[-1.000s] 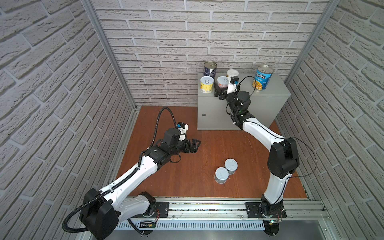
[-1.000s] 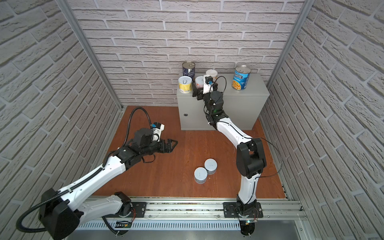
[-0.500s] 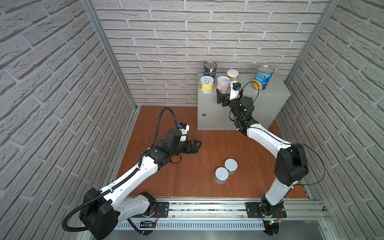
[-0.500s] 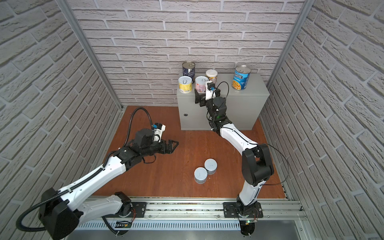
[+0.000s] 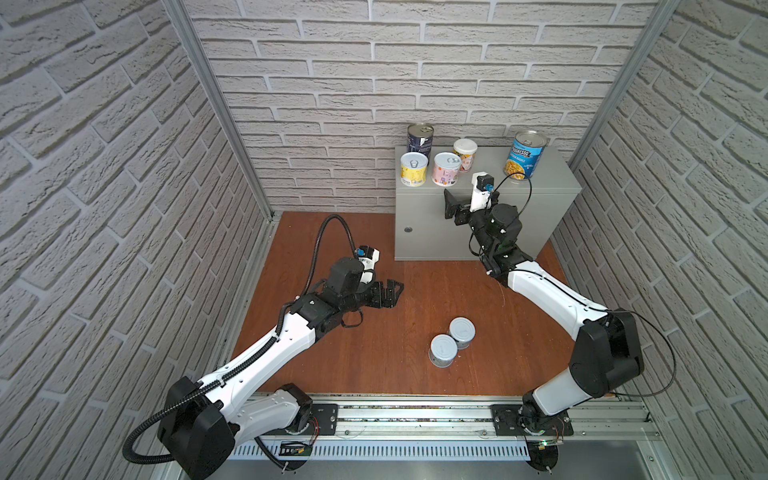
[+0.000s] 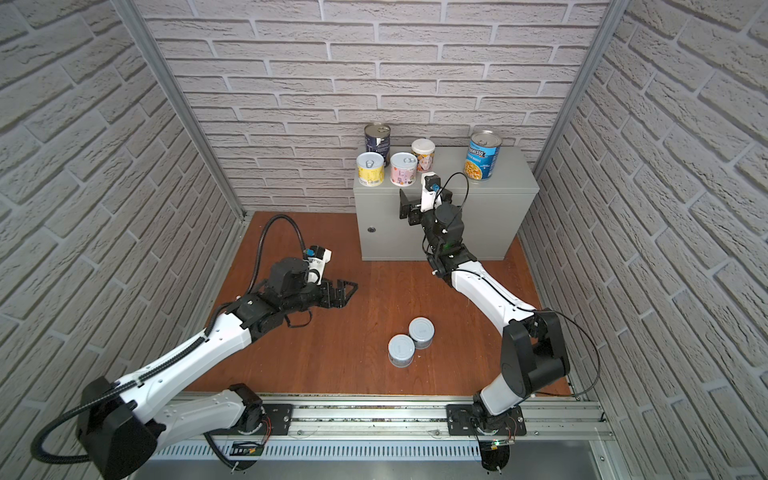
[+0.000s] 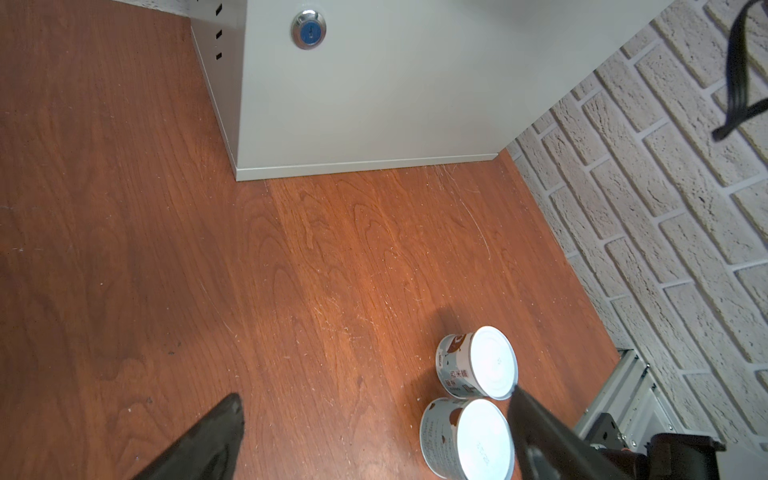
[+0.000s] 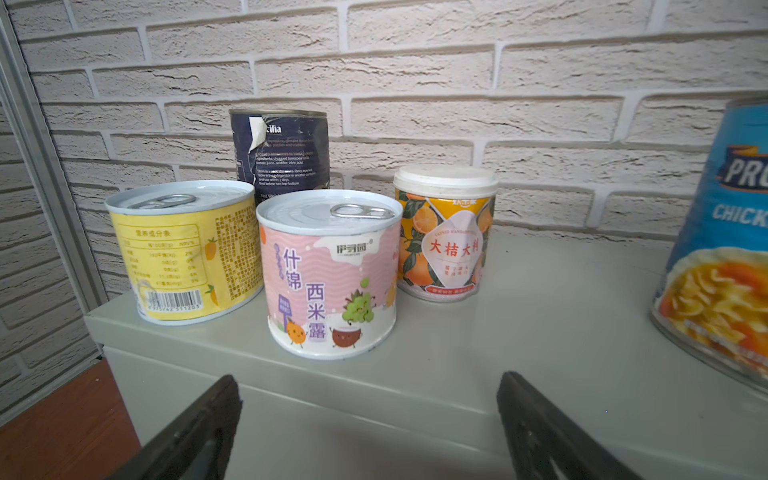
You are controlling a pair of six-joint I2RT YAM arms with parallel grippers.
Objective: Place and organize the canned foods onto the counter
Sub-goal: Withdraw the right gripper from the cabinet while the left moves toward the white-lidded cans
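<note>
Leaving desk (image 5: 540,185) room, seemingly, for two floor cans (image 5: 443,350), four cans (image 5: 445,170) are clustered toward ten o'clock; left fingers (image 7: 199,444) and right fingers (image 8: 195,436) are held apart.

Counter (image 5: 548,174): plain light grey. On it: yellow can (image 8: 187,257), black print and barcode; pink can (image 8: 330,278), white waves, cartoon fruit; orange can (image 8: 446,245), orange-and-leaf print, white lid; navy can (image 8: 282,149), white text; blue can (image 8: 723,257), yellow noodle picture. Grey cans (image 7: 453,368) (image 7: 440,432): pale, brown marks, whitish tops; floor (image 7: 291,270): reddish-brown wood grain.
</note>
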